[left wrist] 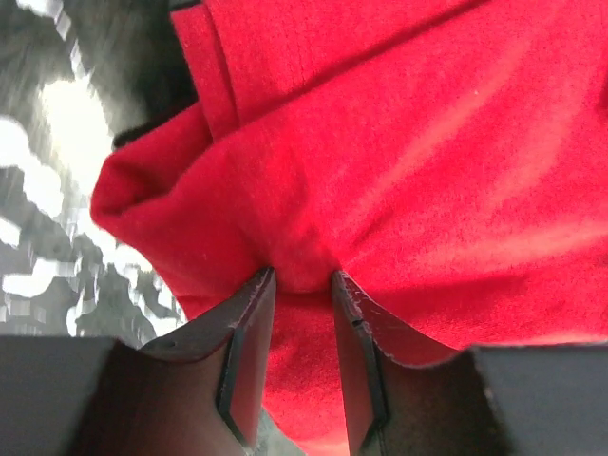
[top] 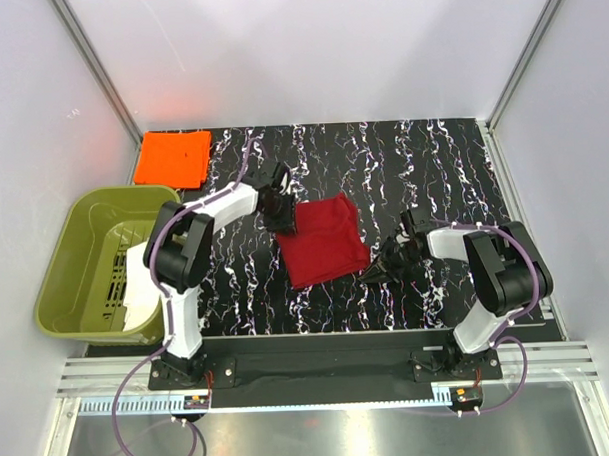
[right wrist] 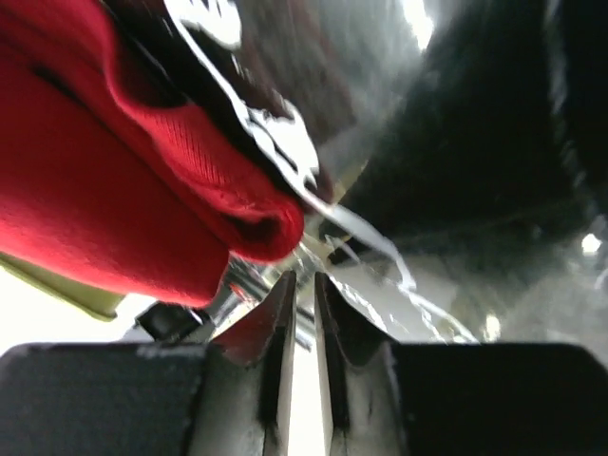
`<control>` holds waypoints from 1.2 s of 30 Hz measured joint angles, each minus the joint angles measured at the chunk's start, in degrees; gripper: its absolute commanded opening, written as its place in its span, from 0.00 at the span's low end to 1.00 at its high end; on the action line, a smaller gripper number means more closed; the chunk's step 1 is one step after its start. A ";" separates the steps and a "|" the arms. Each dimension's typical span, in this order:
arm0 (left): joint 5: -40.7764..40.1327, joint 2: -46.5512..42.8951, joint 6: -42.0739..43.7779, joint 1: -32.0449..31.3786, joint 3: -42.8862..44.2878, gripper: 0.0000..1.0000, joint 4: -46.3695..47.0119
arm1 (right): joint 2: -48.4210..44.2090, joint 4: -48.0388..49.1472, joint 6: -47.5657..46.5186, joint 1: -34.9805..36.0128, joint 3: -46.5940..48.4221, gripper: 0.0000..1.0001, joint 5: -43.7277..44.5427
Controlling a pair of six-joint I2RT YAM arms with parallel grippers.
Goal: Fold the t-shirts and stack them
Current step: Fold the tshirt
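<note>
A dark red t-shirt (top: 325, 243) lies folded in the middle of the black marbled table (top: 432, 163). My left gripper (top: 282, 217) is at its back left edge. In the left wrist view the left gripper (left wrist: 302, 275) is shut on a bunched fold of the red t-shirt (left wrist: 399, 142). My right gripper (top: 374, 276) sits low at the shirt's front right corner. In the right wrist view the right gripper (right wrist: 304, 277) has its jaws almost together with nothing between them, and the hem of the red t-shirt (right wrist: 142, 190) lies just beyond and left of the tips. An orange t-shirt (top: 172, 158) lies folded at the back left.
An olive-green tub (top: 90, 257) stands off the table's left edge, beside the left arm. White walls enclose the back and both sides. The table's right half shows only the right arm.
</note>
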 measured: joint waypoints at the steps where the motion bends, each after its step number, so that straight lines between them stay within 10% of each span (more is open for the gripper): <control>1: -0.55 -1.09 -0.59 -0.24 -1.27 0.36 0.26 | -0.13 1.57 1.22 0.07 -0.50 0.20 0.61; 12: -3.54 -12.28 -12.59 -9.46 -16.28 0.39 2.38 | 6.27 5.49 5.62 -1.03 7.17 0.23 4.37; 21: -1.49 -17.86 -20.61 -17.77 -22.36 0.45 1.90 | 14.69 -9.25 -10.25 -8.15 25.97 0.44 9.46; 27: -1.46 -21.90 -16.35 -15.15 -19.87 0.51 -0.09 | 12.39 -15.85 -18.32 -8.22 28.00 0.60 11.08; 36: 3.19 -24.98 -2.43 1.64 -12.66 0.48 3.69 | 12.87 -14.93 -22.32 -6.51 32.33 0.43 3.08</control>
